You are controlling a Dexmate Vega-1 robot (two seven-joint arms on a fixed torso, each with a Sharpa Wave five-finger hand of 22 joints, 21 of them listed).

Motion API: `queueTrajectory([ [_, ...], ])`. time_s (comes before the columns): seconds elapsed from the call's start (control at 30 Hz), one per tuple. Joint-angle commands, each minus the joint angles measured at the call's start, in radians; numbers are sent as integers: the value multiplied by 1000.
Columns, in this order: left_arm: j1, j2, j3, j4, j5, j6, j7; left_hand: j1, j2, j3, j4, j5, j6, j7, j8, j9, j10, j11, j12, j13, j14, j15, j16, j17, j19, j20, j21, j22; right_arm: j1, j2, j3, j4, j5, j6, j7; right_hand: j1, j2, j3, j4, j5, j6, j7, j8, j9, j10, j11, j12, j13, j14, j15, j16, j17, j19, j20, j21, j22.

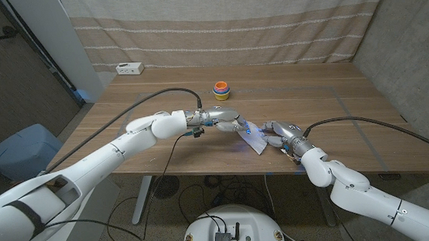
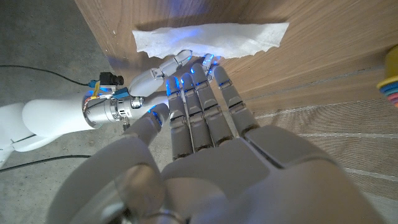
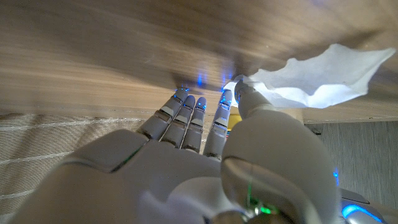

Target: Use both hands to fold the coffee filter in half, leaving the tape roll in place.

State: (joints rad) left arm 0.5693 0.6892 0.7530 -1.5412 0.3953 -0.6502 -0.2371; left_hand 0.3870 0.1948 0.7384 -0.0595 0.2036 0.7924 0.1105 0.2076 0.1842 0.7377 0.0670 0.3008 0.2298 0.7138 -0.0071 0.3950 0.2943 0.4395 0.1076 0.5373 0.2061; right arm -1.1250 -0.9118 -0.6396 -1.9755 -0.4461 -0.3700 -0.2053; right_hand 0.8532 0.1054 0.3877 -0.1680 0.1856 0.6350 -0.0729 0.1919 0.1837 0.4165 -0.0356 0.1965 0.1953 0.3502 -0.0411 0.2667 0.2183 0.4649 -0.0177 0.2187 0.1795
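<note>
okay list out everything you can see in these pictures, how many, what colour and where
coffee filter: one, white, near the table's front edge between the two hands, one edge lifted
tape roll: one, yellow and orange with a blue middle, farther back on the table, apart from the filter
table: one, brown wood
white box: one, at the table's back left corner
curtain: one, beige with pale stripes, behind the table
bin: one, pale blue, on the floor to the left
left hand: fingers reaching to the filter's edge
right hand: closing on the filter's edge
</note>
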Motion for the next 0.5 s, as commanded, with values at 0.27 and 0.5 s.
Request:
queueTrajectory([
  [0.27, -132, -68, 114, 17, 20, 88, -343, -12, 10, 11, 79, 3, -19, 19, -5, 10, -20, 19, 1, 28, -50, 27, -14, 21, -67, -4, -10, 2, -4, -3, -4, 0, 6, 3, -5, 5, 2, -9, 5, 4, -9, 2, -2, 2, 2, -3, 7, 4, 6, -70, 8, 5, 26, 15, 8, 5],
  [0.5, -184, -106, 161, 49, 30, 100, -412, -43, -14, 25, 128, 15, -92, 18, -22, 11, -83, 33, -22, 43, -123, 49, -63, 4, -133, 4, -26, 0, -10, -8, 2, 4, 13, 16, -13, 4, 1, -14, 8, 4, -8, 2, -2, 2, 3, -2, 7, 4, 7, -69, 8, 5, 27, 15, 8, 5],
])
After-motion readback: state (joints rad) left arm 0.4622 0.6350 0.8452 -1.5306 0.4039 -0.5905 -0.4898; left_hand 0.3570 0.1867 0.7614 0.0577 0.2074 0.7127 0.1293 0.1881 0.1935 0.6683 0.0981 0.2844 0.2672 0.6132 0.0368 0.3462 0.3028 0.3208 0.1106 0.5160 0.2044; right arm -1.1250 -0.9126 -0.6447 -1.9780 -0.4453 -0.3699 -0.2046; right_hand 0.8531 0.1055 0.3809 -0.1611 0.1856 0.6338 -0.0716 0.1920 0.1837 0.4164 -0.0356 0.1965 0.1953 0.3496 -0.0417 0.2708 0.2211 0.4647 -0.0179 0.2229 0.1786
